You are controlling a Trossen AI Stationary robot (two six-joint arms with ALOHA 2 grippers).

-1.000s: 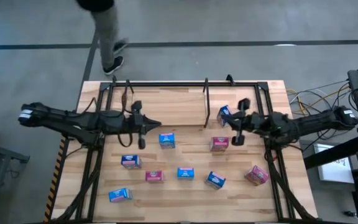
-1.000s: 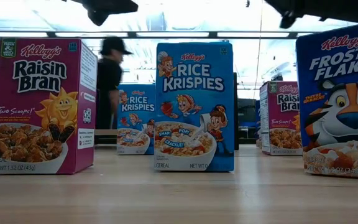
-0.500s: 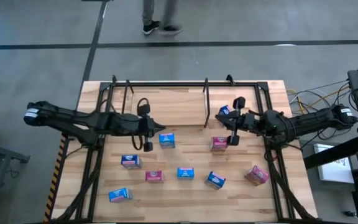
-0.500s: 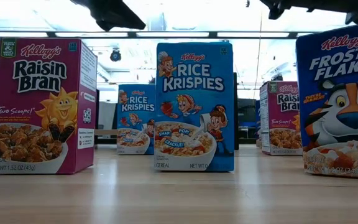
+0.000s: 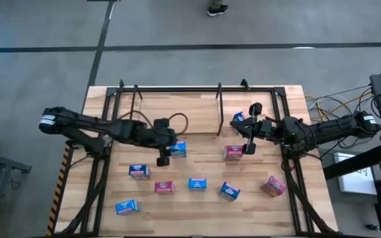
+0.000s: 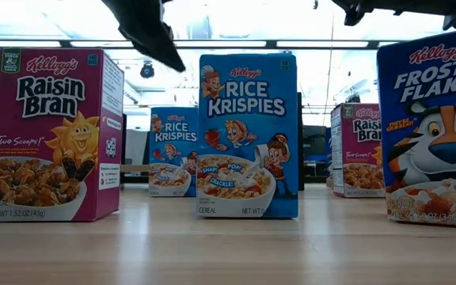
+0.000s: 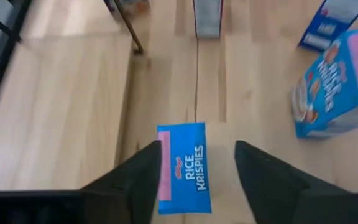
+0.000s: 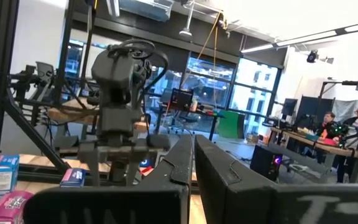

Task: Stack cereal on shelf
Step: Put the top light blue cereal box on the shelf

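Several small cereal boxes, blue and pink, stand scattered on the wood table (image 5: 98, 198). The shelf (image 5: 219, 109), thin black rods with upright dividers, runs along the far side. My left gripper (image 5: 166, 151) is open and tipped down over a blue Rice Krispies box (image 7: 182, 168). Its fingers (image 7: 143, 180) stand on either side of the box top, above it. In the low view this gripper (image 6: 153, 39) hangs higher than the boxes. My right gripper (image 8: 193, 142) is shut and empty, raised between a blue box (image 5: 239, 119) by the shelf's middle divider and a pink box (image 5: 233, 153).
Slanted black arm-support frames (image 5: 98, 178) flank the table at both sides. More boxes stand toward the near edge: blue (image 5: 138, 171), pink (image 5: 164, 187), blue (image 5: 198, 184). Bare wood lies inside the shelf's left half (image 5: 177, 109). A person's shoe (image 5: 217, 9) shows on the far floor.
My left gripper has reached toward the table's right, sunk a little and tipped from nearly level to slanting down over the blue Rice Krispies box. The boxes have not moved. The person beyond the far edge has walked off toward the right.
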